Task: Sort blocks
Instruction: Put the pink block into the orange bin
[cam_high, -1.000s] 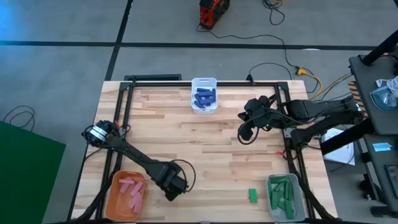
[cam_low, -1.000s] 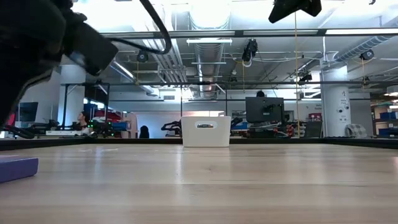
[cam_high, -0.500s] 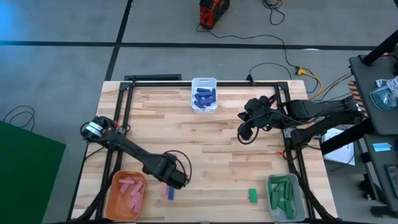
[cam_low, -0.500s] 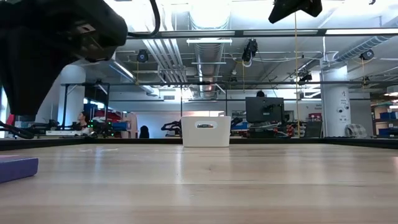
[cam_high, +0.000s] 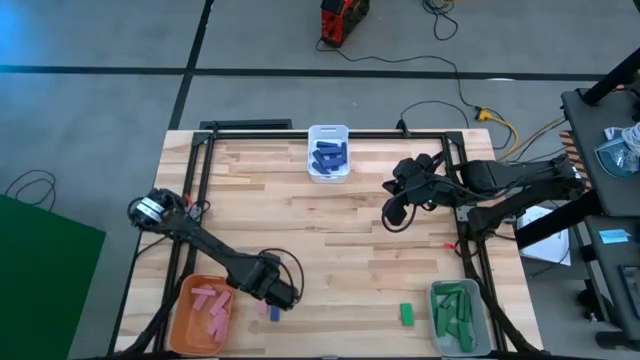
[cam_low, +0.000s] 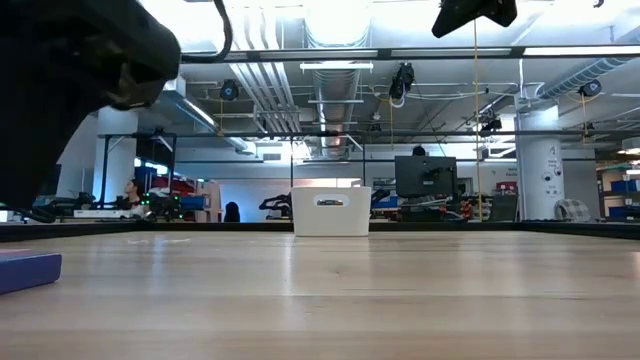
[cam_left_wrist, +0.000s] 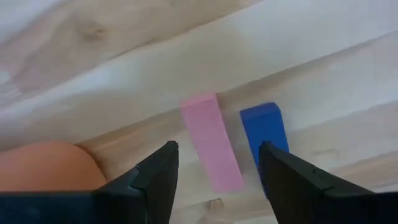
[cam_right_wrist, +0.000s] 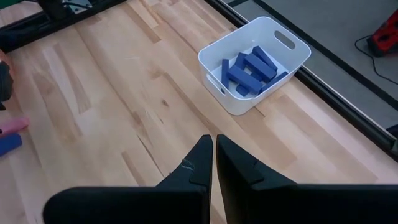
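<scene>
We see the left gripper (cam_left_wrist: 214, 165) low over the near-left part of the pale wooden table (cam_high: 330, 230), just beside the round-cornered orange plastic bin (cam_high: 202, 311), its two dark fingers (cam_left_wrist: 155, 177) spread wide with nothing between them. In the left wrist view a small pink rectangular block (cam_left_wrist: 211, 142) lies flat on the wood within that gap, and a small dark blue rectangular block (cam_left_wrist: 266, 140) lies just beside it, close but not touching; part of the orange bin's edge shows nearby. From above, several pink bars (cam_high: 212, 305) rest inside the orange bin, dark blue bars (cam_high: 329, 156) fill the white plastic bin (cam_high: 328, 134) at the far edge, and green bars (cam_high: 455, 312) sit in the grey bin (cam_high: 477, 322) at the near right, with one loose green block (cam_high: 407, 314) on the table just beside it. The right gripper (cam_right_wrist: 213, 155) hangs above the table's right side, well apart from the blocks, its fingers pressed together and empty.
</scene>
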